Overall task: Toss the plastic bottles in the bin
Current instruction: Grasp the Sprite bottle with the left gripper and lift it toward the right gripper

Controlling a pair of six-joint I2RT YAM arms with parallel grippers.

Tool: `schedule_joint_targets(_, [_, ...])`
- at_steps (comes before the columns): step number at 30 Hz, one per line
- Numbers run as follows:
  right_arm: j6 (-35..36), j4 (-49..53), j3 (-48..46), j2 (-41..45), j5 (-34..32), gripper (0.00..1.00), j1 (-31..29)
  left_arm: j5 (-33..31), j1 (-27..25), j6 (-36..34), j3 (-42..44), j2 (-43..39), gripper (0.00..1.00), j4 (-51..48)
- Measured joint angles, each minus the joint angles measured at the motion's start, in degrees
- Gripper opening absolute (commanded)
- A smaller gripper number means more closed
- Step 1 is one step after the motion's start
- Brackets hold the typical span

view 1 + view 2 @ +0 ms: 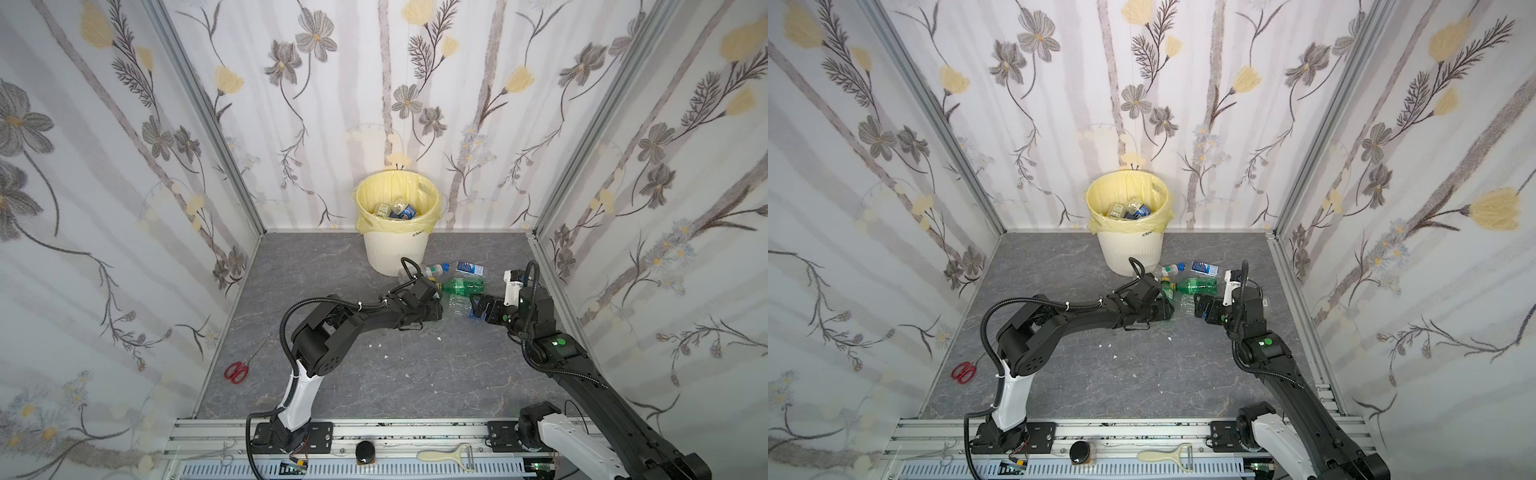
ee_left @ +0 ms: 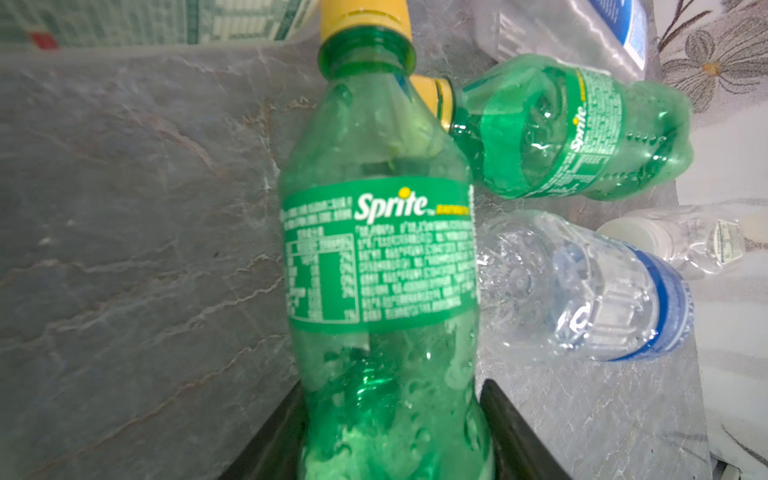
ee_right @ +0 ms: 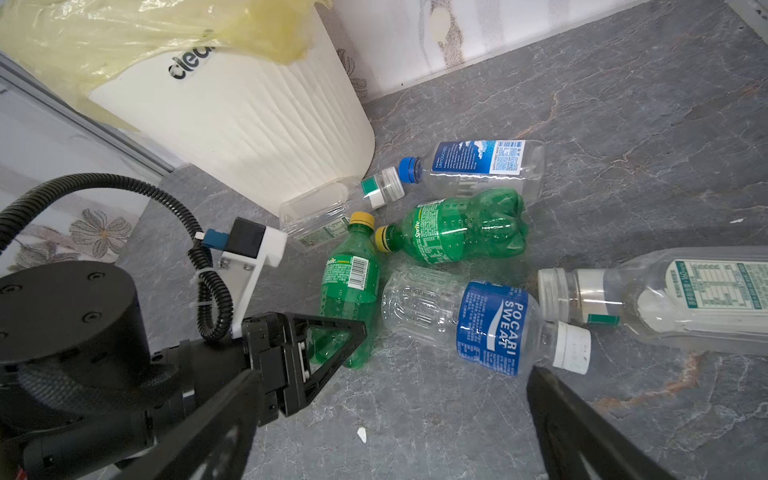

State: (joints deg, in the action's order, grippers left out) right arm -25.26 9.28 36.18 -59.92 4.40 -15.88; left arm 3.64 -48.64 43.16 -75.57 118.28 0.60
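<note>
A green Sprite bottle (image 2: 378,249) with a yellow cap lies on the grey floor, and my left gripper (image 1: 436,305) is shut on its lower end, fingers against both sides. It also shows in the right wrist view as the green bottle (image 3: 349,286). A second green bottle (image 3: 461,228) lies beside it. My right gripper (image 3: 392,374) is open just short of a clear Pocari Sweat bottle (image 3: 490,324), holding nothing. Three more clear bottles lie around: a blue-capped one (image 3: 478,162), a white-capped one (image 3: 332,208) against the bin (image 1: 395,253), and a large one (image 3: 665,295). Several bottles (image 1: 399,210) lie inside the bin.
The bin stands against the back wall, lined with a yellow bag. Red scissors (image 1: 236,371) lie by the left wall. Small white scraps (image 1: 378,345) dot the floor. A peeler (image 1: 449,455) and a black knob (image 1: 365,451) rest on the front rail. Flowered walls close three sides.
</note>
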Motion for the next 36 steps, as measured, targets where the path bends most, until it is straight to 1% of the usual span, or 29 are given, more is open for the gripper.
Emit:
schedule_joint_targets(6, [-0.52, -0.7, -0.31, -0.55, 0.28, 1.0, 0.15, -0.02, 0.26, -2.38, 3.28, -2.62, 0.57, -0.46])
schedule_joint_targets(13, [-1.77, -2.16, -0.66, -3.26, 1.95, 1.0, 0.2, 0.74, 0.26, -5.92, 7.1, -5.97, 0.56, -0.46])
schedule_joint_targets(23, [-5.66, -5.25, -1.92, -7.58, 7.26, 1.0, 0.2, 2.6, -0.39, -13.62, 11.26, -12.04, 0.56, -0.72])
schedule_joint_targets(31, [-10.36, -9.94, -2.03, -10.8, 12.74, 1.0, 0.2, 3.69, -2.14, -18.91, 11.63, -16.72, 0.56, -0.52])
schedule_joint_targets(36, [-12.39, -12.63, -1.55, -12.41, 15.34, 0.99, -0.11, 4.04, -2.91, -20.52, 11.63, -18.53, 0.56, -0.37])
